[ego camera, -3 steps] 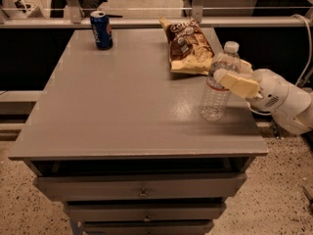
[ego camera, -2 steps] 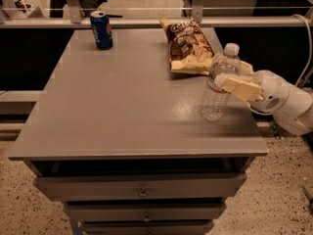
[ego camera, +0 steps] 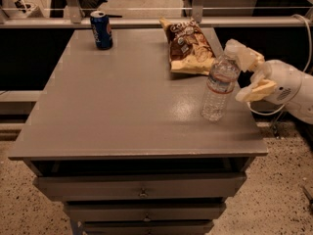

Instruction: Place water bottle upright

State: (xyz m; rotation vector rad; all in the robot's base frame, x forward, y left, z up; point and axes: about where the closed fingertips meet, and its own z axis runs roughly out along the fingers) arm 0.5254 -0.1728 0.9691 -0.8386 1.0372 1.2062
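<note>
The water bottle [ego camera: 219, 86] is clear and ribbed with a red-and-blue label band. It stands upright on the grey table [ego camera: 127, 97] near the right edge. My gripper [ego camera: 248, 74] is just to the right of the bottle, at the height of its upper half. It is open: one pale finger [ego camera: 244, 57] sits by the bottle's top and the other finger [ego camera: 255, 89] is lower and clear of the bottle. Nothing is held.
A blue soda can [ego camera: 101, 30] stands upright at the far left of the table. A brown chip bag [ego camera: 188, 45] lies flat at the far right, just behind the bottle. Drawers [ego camera: 142, 186] sit below the tabletop. A metal rail [ego camera: 146, 21] runs behind the table.
The gripper was partly open across the bottle's upper part. Now its fingers have spread and drawn back to the right, leaving the bottle standing by itself.
</note>
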